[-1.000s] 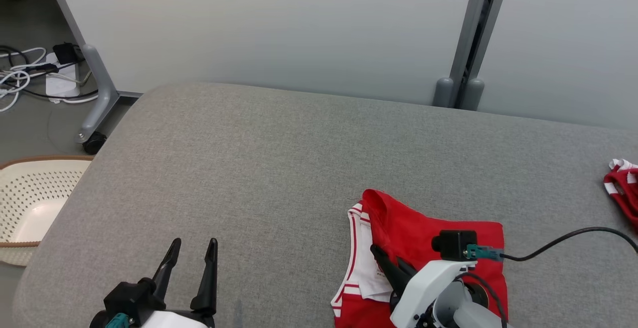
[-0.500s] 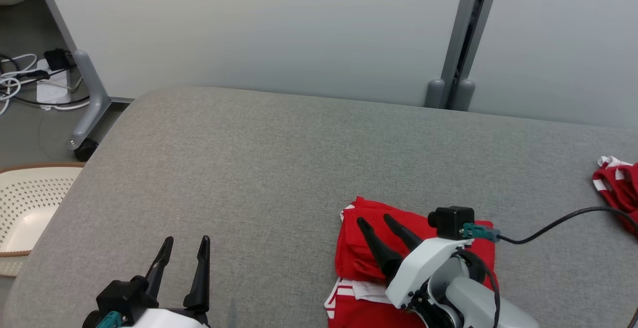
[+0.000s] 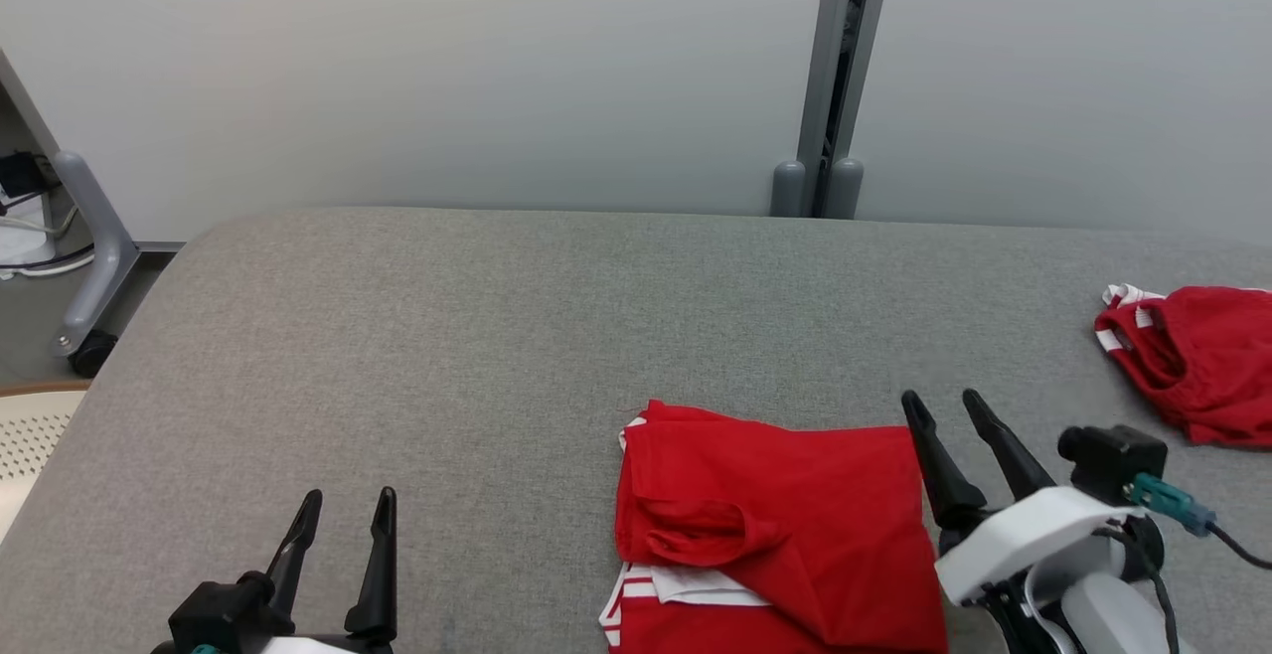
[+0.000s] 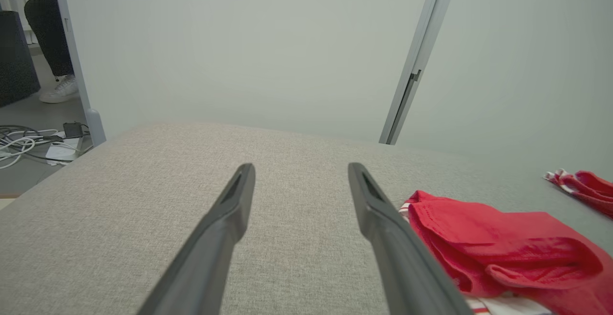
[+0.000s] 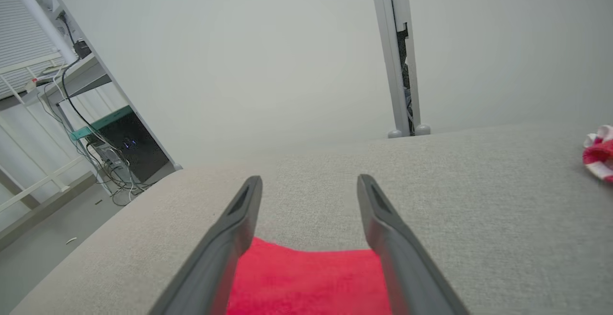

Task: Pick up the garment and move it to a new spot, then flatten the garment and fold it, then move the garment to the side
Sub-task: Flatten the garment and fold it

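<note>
Head view: a folded red garment (image 3: pixel 775 525) on the grey table (image 3: pixel 497 336), right gripper (image 3: pixel 940 398) just beside its right edge, left gripper (image 3: pixel 350 495) well apart, both spread wide and empty. Left wrist view: the garment lies right of the fingers (image 4: pixel 383 219). Right wrist view: the garment shows between that gripper's prongs.

The folded garment (image 3: pixel 775 515) lies on the table (image 3: pixel 447 336) near its front edge, a little right of the middle; the other garment (image 3: pixel 1192 366) lies well apart, at the table's far right. The left gripper (image 3: pixel 349 497) is over the front left of the table, and the right gripper (image 3: pixel 940 400) is just beside the folded garment's right edge, between the two garments. Behind the table stands a panel wall (image 3: pixel 397 68) with a post (image 3: pixel 835 58), and left of the table a basket (image 3: pixel 20 445).
</note>
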